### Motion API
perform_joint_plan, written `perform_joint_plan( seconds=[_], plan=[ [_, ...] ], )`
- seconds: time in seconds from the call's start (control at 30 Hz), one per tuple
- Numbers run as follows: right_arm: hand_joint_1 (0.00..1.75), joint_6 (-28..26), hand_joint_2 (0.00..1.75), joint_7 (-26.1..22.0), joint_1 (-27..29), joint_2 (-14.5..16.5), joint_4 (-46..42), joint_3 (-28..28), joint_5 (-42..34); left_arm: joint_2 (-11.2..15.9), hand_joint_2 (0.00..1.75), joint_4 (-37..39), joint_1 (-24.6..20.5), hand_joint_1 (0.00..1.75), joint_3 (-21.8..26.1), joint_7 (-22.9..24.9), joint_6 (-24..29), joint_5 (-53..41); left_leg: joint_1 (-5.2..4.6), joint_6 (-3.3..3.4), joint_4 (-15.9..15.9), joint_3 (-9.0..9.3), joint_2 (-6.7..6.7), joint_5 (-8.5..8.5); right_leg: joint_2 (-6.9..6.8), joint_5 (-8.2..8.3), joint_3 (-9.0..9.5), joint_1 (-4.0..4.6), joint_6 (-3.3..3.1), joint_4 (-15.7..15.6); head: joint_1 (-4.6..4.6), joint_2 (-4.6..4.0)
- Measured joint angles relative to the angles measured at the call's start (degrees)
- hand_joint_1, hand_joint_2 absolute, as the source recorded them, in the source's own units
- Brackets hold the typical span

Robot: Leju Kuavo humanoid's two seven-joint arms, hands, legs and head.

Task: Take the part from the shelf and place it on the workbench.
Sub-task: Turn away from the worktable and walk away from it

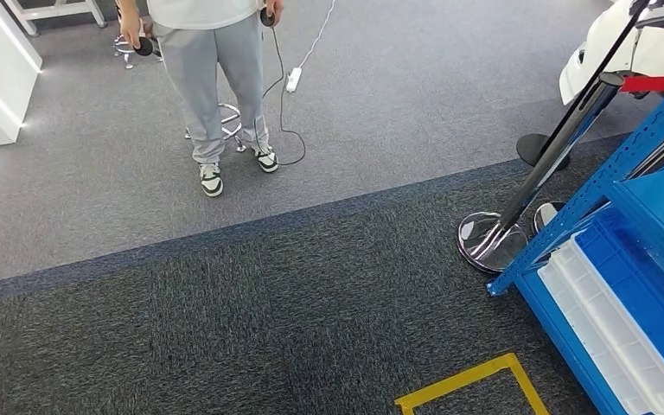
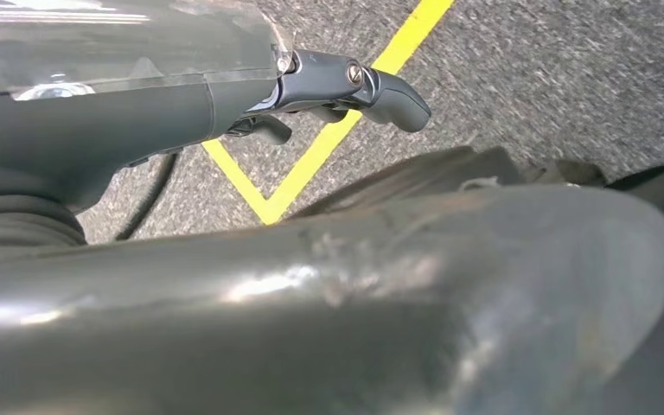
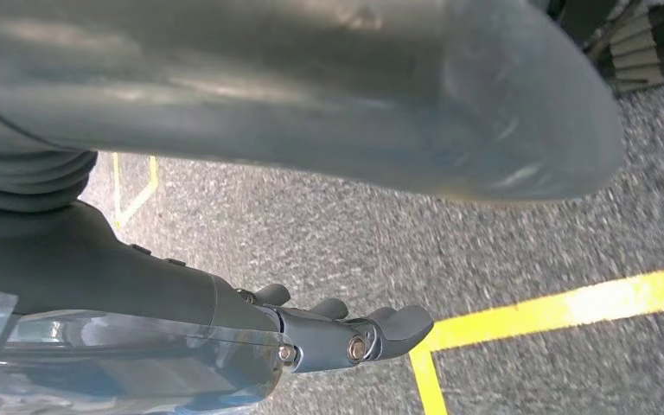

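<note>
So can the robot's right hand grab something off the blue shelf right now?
Probably not yet. The right hand hangs down over the grey carpet and yellow floor tape, holding nothing, and the blue shelf stands off to the robot's right. The arm would likely need lifting first.

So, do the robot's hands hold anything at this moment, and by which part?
Nothing is held. The left hand and the right hand hang over the carpet with nothing in their fingers.
</note>
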Motion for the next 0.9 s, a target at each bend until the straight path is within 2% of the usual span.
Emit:
perform_joint_plan(
  seconds=[0.07,0.13,0.17,0.2,0.23,0.3,0.37,0.47,0.53,0.57,0.63,0.67,0.7,0.73,0.77,0.83,0.87,0.9],
  plan=[
    [0.0,0.0,0.0,0.03,-0.04,-0.04,0.0,-0.02,0.0,-0.02,0.0,0.0,0.02,0.0,-0.17,-0.01,-0.04,0.0,0.21,0.68,-0.74,0.19,0.49,0.63,-0.73,-2.73,-1.81,-0.01,0.34,3.94,0.1,0.0],
    [0.0,0.01,0.0,0.13,-0.06,-0.02,0.0,-0.04,-0.01,0.0,0.0,0.0,0.1,0.0,-0.22,0.08,-0.13,0.0,0.06,0.91,-0.78,0.0,0.95,0.74,-1.26,-6.47,-5.27,-0.06,0.57,11.2,0.15,0.0],
    [0.0,0.02,0.0,0.22,-0.05,0.0,0.0,-0.05,-0.02,0.0,0.0,0.01,0.13,0.0,-0.23,0.15,-0.17,0.0,0.01,0.91,-0.74,-0.07,1.18,0.73,-1.36,-7.37,-6.6,-0.12,0.7,14.04,0.15,0.0],
    [0.0,0.02,0.0,0.33,-0.01,0.01,0.0,-0.07,-0.02,0.01,0.0,0.01,0.14,0.0,-0.23,0.21,-0.19,0.0,-0.02,0.88,-0.7,-0.08,1.37,0.7,-1.48,-7.09,-6.97,-0.18,0.81,14.89,0.14,0.0],
    [0.0,0.02,0.0,0.42,0.03,0.01,0.0,-0.09,-0.02,0.01,0.0,0.01,0.14,0.0,-0.24,0.25,-0.19,0.0,-0.01,0.81,-0.65,-0.04,1.52,0.65,-1.64,-5.76,-6.21,-0.24,0.89,13.5,0.15,0.0],
    [0.0,0.0,0.0,0.51,0.06,-0.02,0.0,-0.14,-0.02,0.01,0.0,0.01,0.12,0.0,-0.26,0.28,-0.19,0.0,0.04,0.49,-0.42,0.1,1.8,0.41,-2.38,-2.0,-2.32,-0.35,0.88,5.91,0.16,0.0],
    [0.0,-0.02,0.0,0.54,-0.01,-0.05,0.0,-0.19,-0.02,0.01,0.0,0.01,0.11,0.0,-0.28,0.3,-0.19,0.0,-0.14,-0.1,0.03,0.08,2.03,0.02,-2.81,-0.15,0.41,-0.19,0.39,0.26,0.11,0.0],
    [0.0,-0.02,0.0,0.55,-0.04,-0.03,0.0,-0.27,-0.02,0.03,0.0,0.0,0.01,0.0,-0.3,0.31,-0.19,0.0,-0.25,-1.02,0.29,0.09,2.28,-0.28,-2.41,0.0,0.67,0.09,-0.68,-0.7,0.05,0.0],
    [0.0,-0.03,0.0,0.56,-0.05,0.04,0.0,-0.33,-0.02,0.03,0.0,0.01,0.0,0.0,-0.32,0.31,-0.19,0.0,-0.07,-1.7,2.08,-0.55,1.88,-1.68,-2.21,0.22,0.7,-0.01,-1.37,-0.92,0.0,0.0],
    [0.0,-0.03,0.0,0.56,-0.07,0.08,0.0,-0.35,-0.02,0.03,0.0,0.01,0.03,0.0,-0.33,0.31,-0.19,0.0,0.06,-2.02,4.6,-1.64,1.54,-3.27,-2.15,0.32,0.71,-0.07,-1.67,-1.02,-0.04,0.0],
    [0.0,-0.05,0.0,0.58,-0.06,0.1,0.0,-0.38,-0.02,0.03,0.0,0.02,0.09,0.0,-0.33,0.31,-0.19,0.0,0.26,-2.45,12.25,-5.12,1.09,-7.15,-1.92,0.36,0.56,0.04,-1.99,-1.0,-0.13,0.0],
    [0.0,-0.06,0.0,0.6,-0.05,0.1,0.0,-0.39,-0.02,0.03,0.0,0.02,0.12,0.0,-0.35,0.31,-0.19,0.0,0.32,-2.54,15.53,-6.68,1.03,-8.27,-1.74,0.37,0.51,0.11,-2.04,-0.96,-0.12,0.0],
    [0.0,-0.07,0.0,0.62,-0.04,0.1,0.0,-0.4,-0.02,0.03,0.0,0.01,0.13,0.0,-0.39,0.31,-0.19,0.0,0.34,-2.53,17.08,-7.47,1.01,-8.32,-1.49,0.37,0.49,0.16,-2.04,-0.91,-0.13,0.0],
    [0.0,-0.07,0.0,0.64,-0.04,0.11,0.0,-0.41,-0.02,0.03,0.0,0.02,0.14,0.0,-0.48,0.31,-0.19,0.0,0.34,-2.43,16.38,-7.19,0.99,-7.23,-1.22,0.36,0.51,0.19,-2.03,-0.85,-0.13,0.0],
    [0.0,-0.06,0.0,0.66,-0.05,0.13,0.0,-0.42,-0.02,0.03,0.0,0.01,0.14,0.0,-0.58,0.31,-0.19,0.0,0.33,-2.22,13.53,-5.88,0.9,-5.27,-0.91,0.36,0.57,0.2,-2.01,-0.8,-0.13,0.0],
    [0.0,-0.04,0.0,0.66,-0.1,0.24,0.0,-0.42,-0.02,0.04,0.0,0.01,0.11,0.0,-0.79,0.31,-0.19,0.0,0.23,-1.59,5.35,-2.15,0.16,-1.52,-0.34,0.32,0.63,0.27,-1.85,-0.69,-0.12,0.0],
    [0.0,-0.03,0.0,0.66,-0.12,0.3,0.0,-0.42,-0.02,0.05,0.0,0.0,0.09,0.0,-0.88,0.3,-0.19,0.0,0.13,-1.32,2.5,-0.91,-0.21,-0.59,-0.11,0.32,0.58,0.3,-1.63,-0.65,-0.11,0.0],
    [0.0,-0.01,0.0,0.66,-0.11,0.34,0.0,-0.43,-0.02,0.07,0.0,0.0,0.07,0.0,-0.97,0.28,-0.19,0.0,-0.01,-1.08,1.0,-0.33,-0.51,-0.33,0.07,0.34,0.51,0.29,-1.32,-0.63,-0.1,0.0]
  ],
)
